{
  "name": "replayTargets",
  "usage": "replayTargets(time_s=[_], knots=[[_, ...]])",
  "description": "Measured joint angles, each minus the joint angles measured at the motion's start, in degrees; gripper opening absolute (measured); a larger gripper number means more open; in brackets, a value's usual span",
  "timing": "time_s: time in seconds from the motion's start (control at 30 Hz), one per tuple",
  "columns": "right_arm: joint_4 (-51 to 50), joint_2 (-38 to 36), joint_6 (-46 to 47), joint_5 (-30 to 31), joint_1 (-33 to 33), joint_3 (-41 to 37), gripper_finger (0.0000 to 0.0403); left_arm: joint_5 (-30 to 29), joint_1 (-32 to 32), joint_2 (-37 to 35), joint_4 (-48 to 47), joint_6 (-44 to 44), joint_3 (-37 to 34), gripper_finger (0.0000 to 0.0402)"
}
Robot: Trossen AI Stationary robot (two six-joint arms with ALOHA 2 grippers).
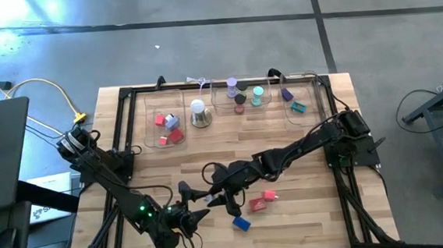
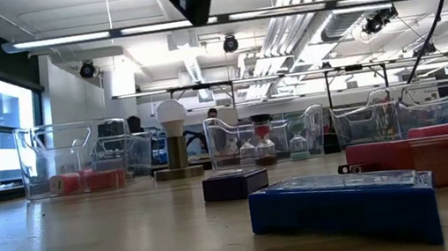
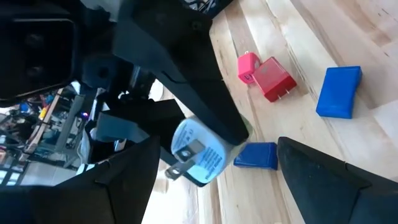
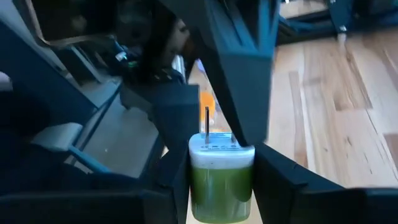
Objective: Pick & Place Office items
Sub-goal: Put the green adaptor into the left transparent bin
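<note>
My right gripper (image 4: 221, 186) is shut on a green block with a white pronged face (image 4: 221, 168), above the table's near middle (image 1: 211, 193). My left gripper (image 1: 199, 216) stands open just in front of it; its two fingers (image 3: 124, 180) are spread wide on either side of the block's pronged face (image 3: 199, 155) without touching. A pink block (image 1: 270, 195), a red block (image 1: 257, 206), a blue block (image 1: 242, 223) and a small dark blue block (image 3: 258, 155) lie flat on the table nearby. My right gripper pinches the green block's two opposite sides (image 4: 196, 186) between its two fingers. The fingers come slanting down from the table's right side. The white face with its prongs (image 4: 207, 124) points away from the wrist, toward my left gripper. The block is lifted clear of the table.
Three clear trays stand along the far edge: the left one (image 1: 150, 133) holds red and pink blocks, the middle one (image 1: 224, 102) small hourglasses, the right one (image 1: 308, 116) a purple and a teal piece. A white dome on a metal base (image 1: 198, 114) stands between the trays.
</note>
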Motion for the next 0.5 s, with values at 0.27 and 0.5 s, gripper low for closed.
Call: replayTargets(time_s=[0.27,0.5], knots=[[4.3,0.0,0.7,0.1,0.1,0.0,0.0123,-5.5,0.7,0.0,0.4,-0.3,0.0,0.0314],[5.8,-0.1,1.6,2.0,0.1,0.0,0.0123,-6.5,1.3,0.0,2.3,2.0,0.0,0.0314]])
